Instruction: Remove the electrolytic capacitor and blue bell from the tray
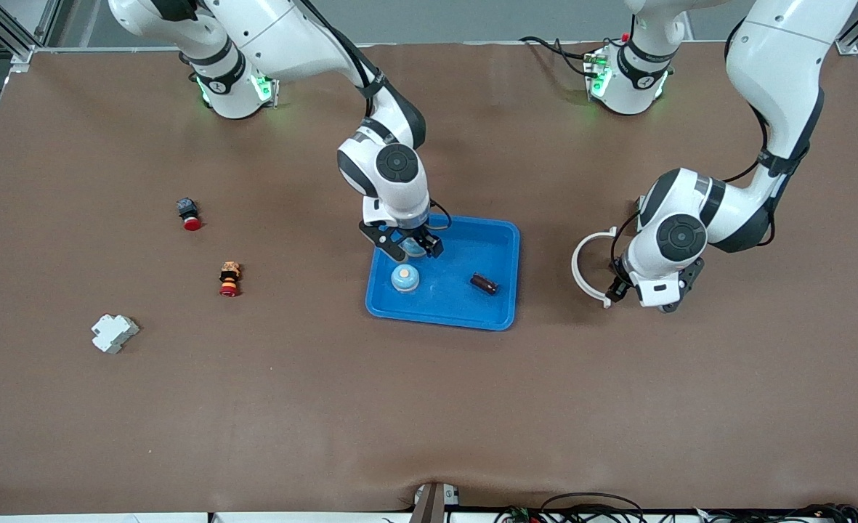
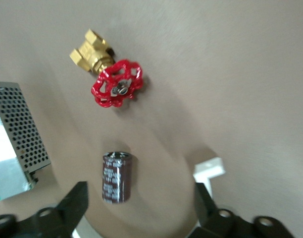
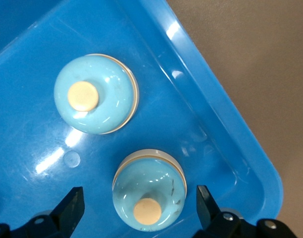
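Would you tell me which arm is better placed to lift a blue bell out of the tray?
Right. The right gripper, open, is over the tray with fingers straddling a bell. The left gripper, open, is off the tray over a capacitor.

A robot lab, we'd say.
We see two white arms point(image 1: 392, 167) bolted to a brown-covered counter point(image 1: 429, 407), aluminium framing point(image 1: 7, 33) at its corners, loose cables point(image 1: 588, 505) along the edge.
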`<action>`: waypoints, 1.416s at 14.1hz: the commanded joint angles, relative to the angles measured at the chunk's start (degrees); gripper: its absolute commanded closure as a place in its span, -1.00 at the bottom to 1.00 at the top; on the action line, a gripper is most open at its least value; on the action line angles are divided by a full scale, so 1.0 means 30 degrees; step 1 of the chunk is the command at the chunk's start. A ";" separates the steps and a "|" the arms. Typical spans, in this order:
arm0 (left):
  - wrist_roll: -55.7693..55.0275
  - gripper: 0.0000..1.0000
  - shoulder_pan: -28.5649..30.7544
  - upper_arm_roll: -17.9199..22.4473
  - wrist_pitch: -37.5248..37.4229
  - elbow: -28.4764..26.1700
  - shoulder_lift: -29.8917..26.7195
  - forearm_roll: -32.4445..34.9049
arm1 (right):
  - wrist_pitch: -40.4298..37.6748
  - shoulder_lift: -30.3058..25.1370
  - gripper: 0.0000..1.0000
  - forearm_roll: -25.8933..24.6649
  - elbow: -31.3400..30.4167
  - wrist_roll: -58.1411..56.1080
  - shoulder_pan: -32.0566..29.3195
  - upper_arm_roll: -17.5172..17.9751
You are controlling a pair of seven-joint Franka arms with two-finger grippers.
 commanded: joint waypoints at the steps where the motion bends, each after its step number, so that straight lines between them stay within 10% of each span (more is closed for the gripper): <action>1: -0.0660 -1.00 -0.0281 -0.0593 -0.1451 0.1912 -0.0113 -0.1353 | -0.0073 0.0282 -0.91 -0.0450 0.0482 0.0596 0.0311 -0.0217; 5: -0.3612 -1.00 -0.2444 -0.0830 -0.1481 0.4080 0.1172 -0.2240 | -0.0073 0.0282 0.20 -0.1004 0.0453 0.0567 0.0458 -0.0217; 7: -0.5750 -1.00 -0.3820 -0.0829 -0.1452 0.5602 0.2226 -0.2240 | -0.0073 0.0398 0.30 -0.1124 0.0452 0.0596 0.0516 -0.0217; 10: -0.7137 -1.00 -0.5229 -0.0829 -0.1248 0.6606 0.3546 -0.1977 | -0.0072 0.0428 1.00 -0.1124 0.0452 0.0596 0.0634 -0.0217; 16: -0.7636 -0.69 -0.7077 -0.0595 0.1416 0.7134 0.5510 -0.1888 | -0.1092 0.0195 1.00 -0.0831 0.1123 0.0479 0.0604 -0.0130; 20: -0.7694 -0.34 -0.7489 -0.0419 0.2032 0.7133 0.6127 -0.1069 | -0.7178 0.0165 1.00 -0.0743 0.4868 -0.0192 0.0167 -0.0042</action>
